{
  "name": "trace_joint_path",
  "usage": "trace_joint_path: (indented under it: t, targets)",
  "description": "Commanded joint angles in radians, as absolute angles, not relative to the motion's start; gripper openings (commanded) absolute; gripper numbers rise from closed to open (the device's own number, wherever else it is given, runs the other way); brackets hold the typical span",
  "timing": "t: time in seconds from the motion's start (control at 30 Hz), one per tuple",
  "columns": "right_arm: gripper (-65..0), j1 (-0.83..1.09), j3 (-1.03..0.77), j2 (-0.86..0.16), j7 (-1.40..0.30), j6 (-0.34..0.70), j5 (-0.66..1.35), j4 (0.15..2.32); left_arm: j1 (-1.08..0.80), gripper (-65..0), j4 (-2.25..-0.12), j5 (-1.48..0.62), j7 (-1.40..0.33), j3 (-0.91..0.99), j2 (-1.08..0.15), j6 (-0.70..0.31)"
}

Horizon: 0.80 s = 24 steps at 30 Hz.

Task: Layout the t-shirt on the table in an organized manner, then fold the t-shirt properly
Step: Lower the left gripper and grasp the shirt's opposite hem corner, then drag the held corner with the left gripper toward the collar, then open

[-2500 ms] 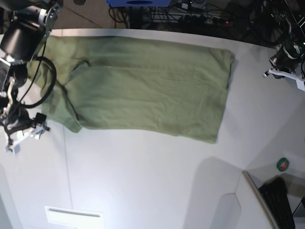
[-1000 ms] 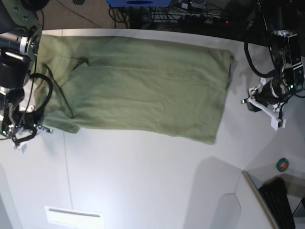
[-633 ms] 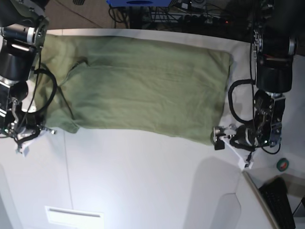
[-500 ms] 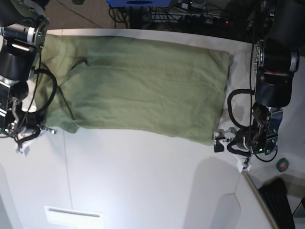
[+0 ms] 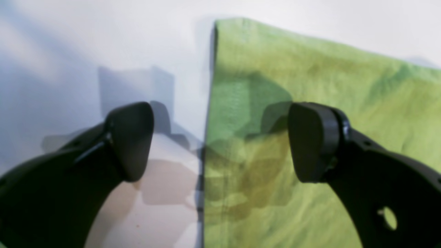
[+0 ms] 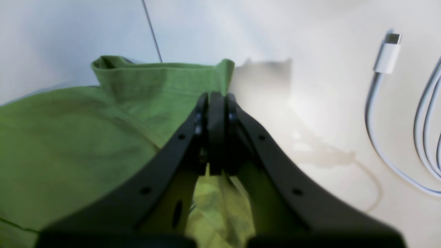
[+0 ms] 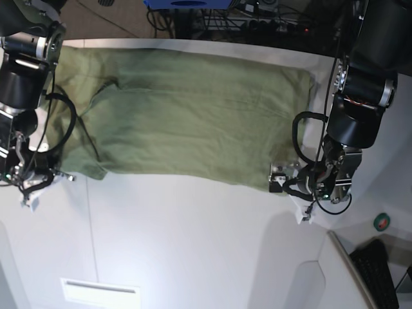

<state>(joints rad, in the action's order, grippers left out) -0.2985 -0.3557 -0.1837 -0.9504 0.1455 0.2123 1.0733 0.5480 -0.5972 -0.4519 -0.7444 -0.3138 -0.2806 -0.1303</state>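
At the left edge of the base view the right gripper sits low over the surface, at the sleeve corner of the t-shirt; its wrist view shows the jaws pressed together with green cloth bunched at and below the tips, so it is clamped on the t-shirt. A white cable with a plug end lies on the bare surface just to that gripper's right in that wrist view. The olive-green t-shirt is spread flat across the far half of the surface, reaching from the left side nearly to the right. At its near right corner is the left gripper, whose wrist view shows the jaws wide apart and holding nothing, one finger over white surface, the other over the cloth, straddling the hem edge.
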Motion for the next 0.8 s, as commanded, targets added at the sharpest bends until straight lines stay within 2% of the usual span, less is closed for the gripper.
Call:
trace_joint_path:
  t: [0.0,0.07,0.17,0.23,0.4,0.47,0.53,0.67,0.77]
  targets:
    - [-65.0,-0.323,-0.358,-0.196,-0.938,0.147,0.220,1.092,0.536,-10.5,-0.595,-0.467,-0.776,-0.312,-0.280,-0.137]
    - [-65.0,-0.323,-0.358,-0.196,-0.938,0.147,0.220,1.092,0.526,-21.1,-0.595,-0.467,-0.776,-0.312,-0.278,-0.148]
    - [-65.0,-0.323,-0.358,-0.196,-0.938,0.147,0.220,1.092,0.507,-35.2,-0.595,-0.469,-0.776,-0.311,-0.265,-0.222]
    - [-65.0,-0.323,-0.358,-0.196,-0.938,0.147,0.220,1.092,0.504,-40.2,-0.591,-0.469,-0.774,-0.311,-0.263,-0.243]
    - [-65.0,-0.323,-0.358,-0.199,-0.938,0.147,0.220,1.092,0.487,-42.6,-0.593,-0.469,-0.774,-0.309,-0.263,-0.246]
    - [-65.0,-0.323,-0.358,-0.199,-0.938,0.147,0.220,1.092,0.486,-51.0,-0.593,-0.469,-0.774,-0.309,-0.265,-0.248]
    - [-65.0,-0.323,-0.358,-0.199,-0.938,0.147,0.220,1.092,0.486,-63.8,-0.595,-0.469,-0.774,-0.309,-0.265,-0.248]
    - [-65.0,-0.323,-0.358,-0.199,-0.938,0.147,0.220,1.092,0.484,-65.0,-0.633,-0.469,-0.782,-0.309,-0.272,-0.232]
    - [-65.0,-0.323,-0.358,-0.199,-0.938,0.147,0.220,1.092,0.427,-65.0,-0.769,-0.469,-0.834,-0.309,-0.280,-0.131]
